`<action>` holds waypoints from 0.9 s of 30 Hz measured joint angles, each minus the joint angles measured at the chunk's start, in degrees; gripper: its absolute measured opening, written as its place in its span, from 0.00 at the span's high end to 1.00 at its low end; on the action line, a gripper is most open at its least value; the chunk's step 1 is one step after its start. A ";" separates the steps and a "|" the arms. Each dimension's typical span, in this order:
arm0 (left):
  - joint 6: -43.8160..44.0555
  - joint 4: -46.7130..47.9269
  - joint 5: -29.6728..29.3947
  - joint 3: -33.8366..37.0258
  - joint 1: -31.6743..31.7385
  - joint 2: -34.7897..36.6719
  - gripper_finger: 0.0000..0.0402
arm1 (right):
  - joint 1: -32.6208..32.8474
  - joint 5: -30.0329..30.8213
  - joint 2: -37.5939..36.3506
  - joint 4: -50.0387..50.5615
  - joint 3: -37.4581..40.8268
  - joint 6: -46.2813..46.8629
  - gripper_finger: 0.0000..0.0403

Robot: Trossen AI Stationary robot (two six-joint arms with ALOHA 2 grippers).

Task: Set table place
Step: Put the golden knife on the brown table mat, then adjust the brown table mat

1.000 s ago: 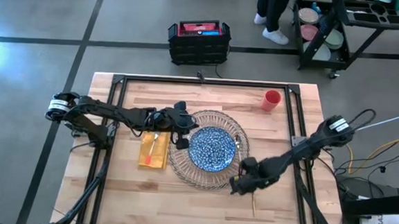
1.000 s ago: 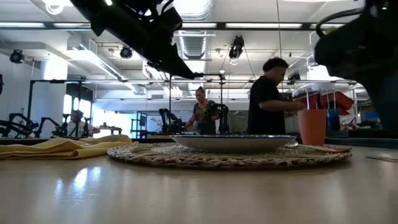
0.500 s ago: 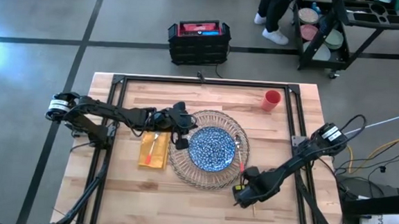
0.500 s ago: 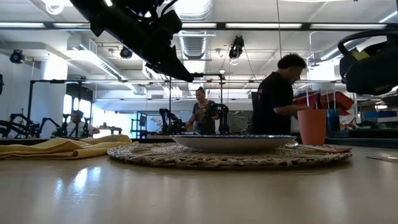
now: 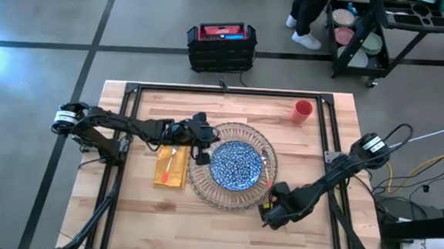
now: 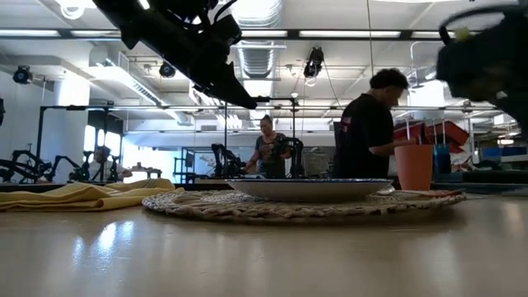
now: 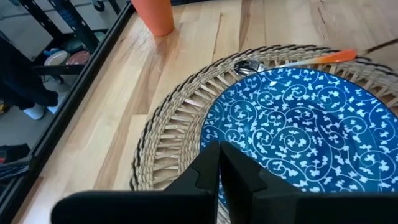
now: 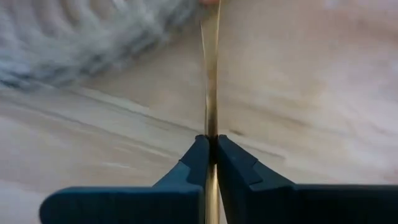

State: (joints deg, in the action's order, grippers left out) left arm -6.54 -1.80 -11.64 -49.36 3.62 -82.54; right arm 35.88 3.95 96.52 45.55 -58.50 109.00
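Right gripper [image 5: 272, 212] is clamped on a thin metal utensil [image 8: 210, 74] at the charger [image 5: 219, 192] edge; it should be laid parallel beside the plate [image 5: 236, 163]. Left gripper [image 5: 203, 150] is closed, empty, over the charger's left rim

The right arm reaches in from its side, elbow bent, wrist low over the table. The right gripper [image 8: 211, 152] has its fingers [image 8: 193, 163] pressed together on a thin metal blade that runs forward from between the tips.

The left arm stretches out nearly level. The left gripper [image 7: 221, 163] hangs raised, pointing forward, fingers closed against each other with nothing between them.
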 joint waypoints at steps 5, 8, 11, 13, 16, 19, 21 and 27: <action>-0.29 -0.81 0.00 0.00 0.35 -0.02 1.00 | -1.91 8.23 -5.45 2.01 0.11 1.01 1.00; -0.29 -1.09 0.00 0.00 0.37 -0.02 1.00 | -4.56 10.66 -7.74 2.58 0.28 -0.37 1.00; -0.31 -0.74 0.02 0.00 0.36 -0.02 1.00 | -5.13 10.55 -8.99 2.53 0.23 -0.82 1.00; -0.47 -0.11 0.02 0.01 0.36 -0.02 1.00 | -4.21 9.00 -9.10 2.28 0.07 -0.56 1.00; -0.69 -0.13 0.04 0.25 0.37 -0.02 1.00 | -1.41 8.09 -7.54 1.42 0.07 0.65 1.00; -0.68 0.45 0.04 0.44 0.50 -0.02 1.00 | 0.61 7.73 -4.81 0.29 0.07 0.62 1.00; -0.61 0.99 0.07 0.44 0.64 -0.02 1.00 | 0.58 7.90 -3.05 -0.50 0.07 -0.90 1.00; -0.38 0.21 3.70 0.42 1.41 -2.90 1.00 | -2.76 8.21 0.24 -3.68 0.07 -7.46 1.00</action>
State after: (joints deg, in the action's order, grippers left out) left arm -6.92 -1.59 -7.94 -48.95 5.03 -85.44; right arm 33.12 12.16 96.75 41.87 -58.43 101.54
